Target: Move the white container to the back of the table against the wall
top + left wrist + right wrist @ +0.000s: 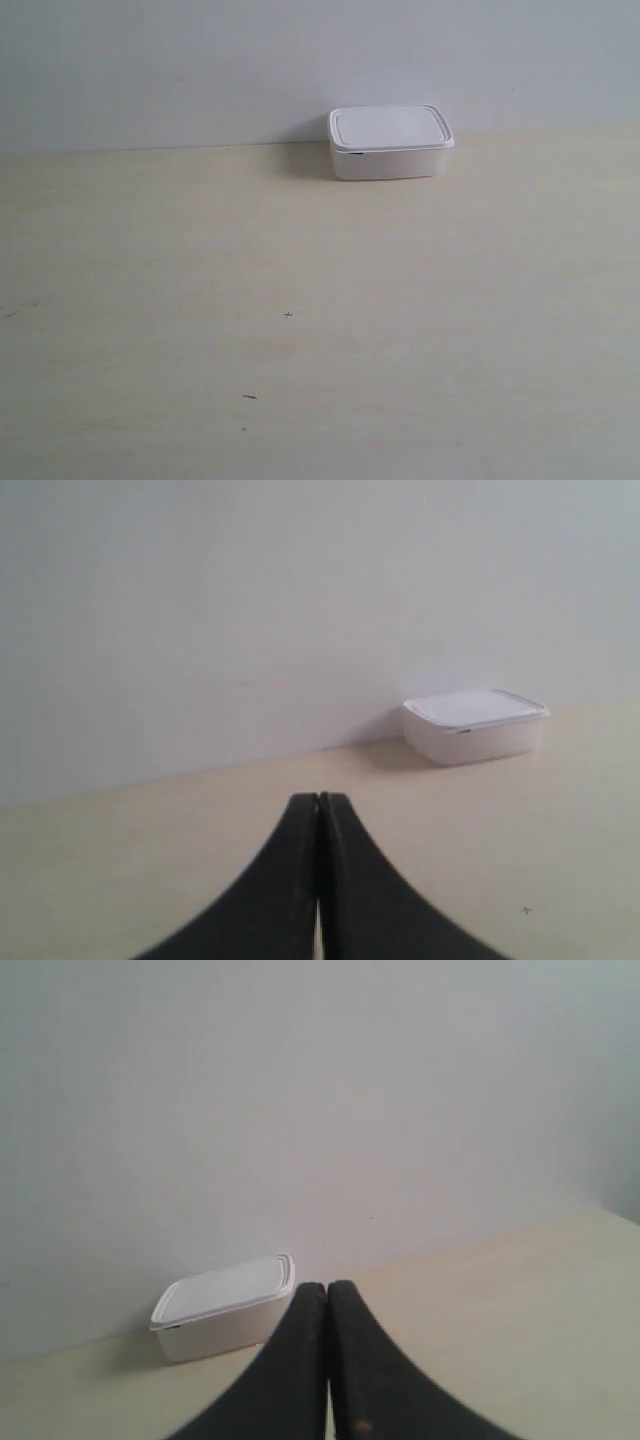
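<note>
The white container [390, 142] stands lidded at the back of the table [300, 300], its rear side against the wall [250, 60]. Neither arm shows in the exterior view. In the left wrist view my left gripper [320, 798] is shut on nothing, its black fingers pressed together, well short of the white container [476, 725]. My right gripper [326, 1286] is also shut and empty; the white container [222, 1306] lies beyond it, partly hidden behind one finger.
A few tiny dark specks [288, 315] mark the pale wood-grain surface. The wall [250, 610] runs along the whole far edge of the table.
</note>
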Robot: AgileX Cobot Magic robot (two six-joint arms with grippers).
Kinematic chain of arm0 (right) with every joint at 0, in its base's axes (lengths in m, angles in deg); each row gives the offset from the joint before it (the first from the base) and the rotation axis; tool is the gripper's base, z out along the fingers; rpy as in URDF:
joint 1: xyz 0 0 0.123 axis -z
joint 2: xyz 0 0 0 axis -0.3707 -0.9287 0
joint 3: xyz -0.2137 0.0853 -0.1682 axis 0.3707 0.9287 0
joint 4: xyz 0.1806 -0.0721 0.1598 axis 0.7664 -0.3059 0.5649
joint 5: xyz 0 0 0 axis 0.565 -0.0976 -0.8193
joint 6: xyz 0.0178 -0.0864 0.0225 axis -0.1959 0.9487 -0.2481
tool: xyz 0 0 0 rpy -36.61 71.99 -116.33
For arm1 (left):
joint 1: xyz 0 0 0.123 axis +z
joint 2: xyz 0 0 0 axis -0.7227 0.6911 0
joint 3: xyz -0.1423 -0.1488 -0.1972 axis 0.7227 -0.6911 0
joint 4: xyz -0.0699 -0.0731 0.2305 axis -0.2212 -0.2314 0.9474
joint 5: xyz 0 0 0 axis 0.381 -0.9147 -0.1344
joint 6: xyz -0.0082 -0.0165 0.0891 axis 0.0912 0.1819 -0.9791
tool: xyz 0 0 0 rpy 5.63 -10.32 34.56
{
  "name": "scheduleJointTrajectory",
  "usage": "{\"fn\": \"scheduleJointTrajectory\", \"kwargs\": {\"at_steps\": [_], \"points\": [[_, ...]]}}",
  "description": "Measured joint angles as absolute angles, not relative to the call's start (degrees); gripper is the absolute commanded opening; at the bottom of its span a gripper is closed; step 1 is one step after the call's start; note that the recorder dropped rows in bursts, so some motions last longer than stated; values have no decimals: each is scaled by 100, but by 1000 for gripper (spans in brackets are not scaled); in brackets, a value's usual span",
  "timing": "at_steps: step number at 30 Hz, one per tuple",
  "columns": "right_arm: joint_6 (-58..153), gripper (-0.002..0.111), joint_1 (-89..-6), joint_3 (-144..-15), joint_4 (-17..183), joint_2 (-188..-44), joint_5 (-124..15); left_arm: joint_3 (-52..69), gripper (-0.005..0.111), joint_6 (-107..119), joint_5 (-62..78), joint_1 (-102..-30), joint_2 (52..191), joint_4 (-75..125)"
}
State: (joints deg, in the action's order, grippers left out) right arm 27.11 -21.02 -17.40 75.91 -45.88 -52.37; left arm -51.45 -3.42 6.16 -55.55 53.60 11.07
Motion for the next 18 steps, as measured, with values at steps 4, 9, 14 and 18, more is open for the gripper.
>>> {"fn": "scheduleJointTrajectory", "kwargs": {"at_steps": [4, 9, 14, 18], "points": [[2711, 0, -2102, -1527, 7309, -4588, -5280, -5145, 0, -342, 306, -5555, 5360, 1107], [2711, 0, -2102, -1482, 6802, -4588, -5231, -5168, 0, -342, 67, -5555, 5360, 1344], [2711, 0, -2102, -1482, 6717, -4588, -4946, -5196, 0, -342, -282, -5555, 5348, 1419], [2711, 0, -2102, -1482, 6706, -4588, -4446, -5212, 0, -342, -411, -5555, 5269, 1419]]}}
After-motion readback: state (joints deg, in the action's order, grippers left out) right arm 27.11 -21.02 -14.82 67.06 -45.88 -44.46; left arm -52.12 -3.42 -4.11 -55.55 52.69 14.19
